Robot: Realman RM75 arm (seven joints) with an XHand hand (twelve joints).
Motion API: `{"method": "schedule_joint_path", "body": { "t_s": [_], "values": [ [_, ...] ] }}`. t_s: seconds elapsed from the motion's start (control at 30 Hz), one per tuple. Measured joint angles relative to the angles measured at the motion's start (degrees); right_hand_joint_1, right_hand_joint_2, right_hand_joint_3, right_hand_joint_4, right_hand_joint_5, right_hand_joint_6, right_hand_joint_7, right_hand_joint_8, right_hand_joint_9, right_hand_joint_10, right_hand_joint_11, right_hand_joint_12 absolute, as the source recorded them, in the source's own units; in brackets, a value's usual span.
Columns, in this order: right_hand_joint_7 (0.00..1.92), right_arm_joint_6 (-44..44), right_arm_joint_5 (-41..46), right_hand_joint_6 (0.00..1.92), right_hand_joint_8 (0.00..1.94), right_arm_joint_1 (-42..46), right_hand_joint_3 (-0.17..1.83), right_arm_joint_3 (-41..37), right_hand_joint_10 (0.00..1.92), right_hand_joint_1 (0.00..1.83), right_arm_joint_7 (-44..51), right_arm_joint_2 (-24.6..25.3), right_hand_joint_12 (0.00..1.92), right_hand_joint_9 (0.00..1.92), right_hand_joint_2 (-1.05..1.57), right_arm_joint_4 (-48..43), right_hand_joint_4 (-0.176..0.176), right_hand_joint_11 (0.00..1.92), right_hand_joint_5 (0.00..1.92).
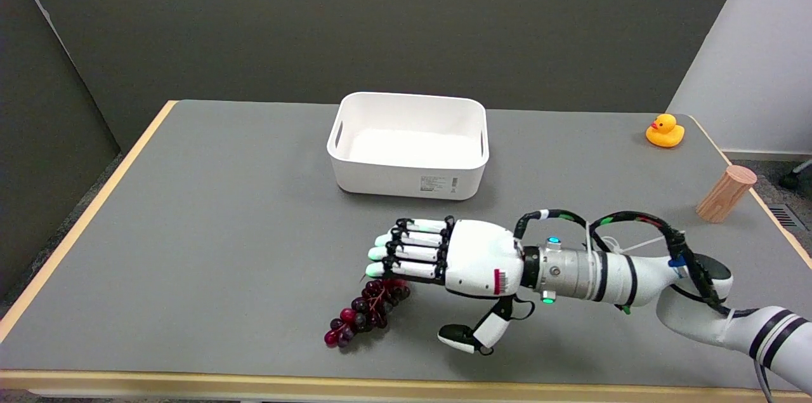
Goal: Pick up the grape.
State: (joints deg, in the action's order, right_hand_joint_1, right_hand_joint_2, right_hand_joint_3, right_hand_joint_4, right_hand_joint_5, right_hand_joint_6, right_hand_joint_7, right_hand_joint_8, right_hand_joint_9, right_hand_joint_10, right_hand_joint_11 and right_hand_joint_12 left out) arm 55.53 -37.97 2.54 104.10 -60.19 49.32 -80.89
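The right hand (444, 260) is spread wide and holds nothing, fingers stretched out flat toward the picture's left, thumb hanging apart below the palm. Its fingertips (375, 271) reach over the upper end of the grape bunch (366, 313); whether they touch it is hard to tell from above. The bunch lies on the grey table (209, 231), near its front edge, with open surface to the left. Beyond the hand stands a white bin (409, 181) bearing a small label, its print too fine to read.

Even, soft overhead light; sharp focus; faint shadows.
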Motion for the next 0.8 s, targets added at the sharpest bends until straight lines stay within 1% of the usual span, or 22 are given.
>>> {"method": "schedule_joint_path", "body": {
  "t_s": [0.07, 0.13, 0.47, 0.8],
  "values": [
    [0.07, -1.28, -1.29, 0.38, 0.3, 0.02, 0.99, 0.11, 0.53, 0.63, 0.39, 0.42, 0.9, 0.03, 0.54, -0.45, -0.01, 0.03, 0.05],
    [0.1, -2.23, -2.25, 0.33, 0.25, -0.15, 0.98, 0.28, 0.52, 0.52, 0.7, 0.8, 0.99, 0.04, 0.53, -0.81, -0.002, 0.0, 0.07],
    [0.12, -6.18, -5.56, 0.31, 0.24, -3.76, 0.94, 3.38, 0.51, 0.54, 1.61, 2.75, 1.07, 0.07, 0.53, -0.86, 0.0, 0.0, 0.09],
    [0.14, -9.49, -6.05, 0.33, 0.24, -9.73, 0.95, 9.0, 0.54, 0.54, 1.96, 5.71, 1.1, 0.08, 0.53, 2.25, 0.005, 0.0, 0.1]
  ]
}}
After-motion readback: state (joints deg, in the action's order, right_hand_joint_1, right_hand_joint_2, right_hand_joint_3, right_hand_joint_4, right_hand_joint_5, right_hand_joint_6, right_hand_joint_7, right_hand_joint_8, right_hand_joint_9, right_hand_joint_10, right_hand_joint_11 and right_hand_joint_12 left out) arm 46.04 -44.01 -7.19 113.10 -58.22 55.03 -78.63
